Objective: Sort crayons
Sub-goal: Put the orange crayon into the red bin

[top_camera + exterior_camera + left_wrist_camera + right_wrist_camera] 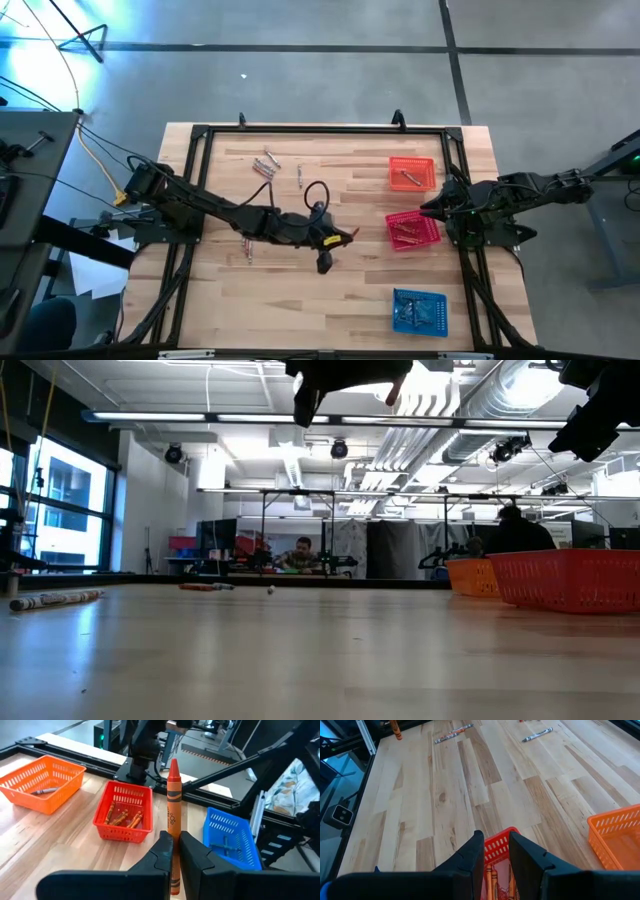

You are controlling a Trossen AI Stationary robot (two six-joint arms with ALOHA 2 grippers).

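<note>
Item: thin orange wax crayon (173, 815) w/ black-printed paper label, clamped upright between our left gripper (174, 851) fingers, lifted clear of the pale wooden table (330, 300) near its centre; more crayons lie loose on the far-left boards (266, 165). Step in hand, we judge: carry phase. Next move calls for swinging it over the square red perforated plastic basket (125, 813), which already holds similar orange sticks, then releasing. Right gripper (496, 851): fingers slightly apart, nothing held, waits well above that basket's rim.
</note>
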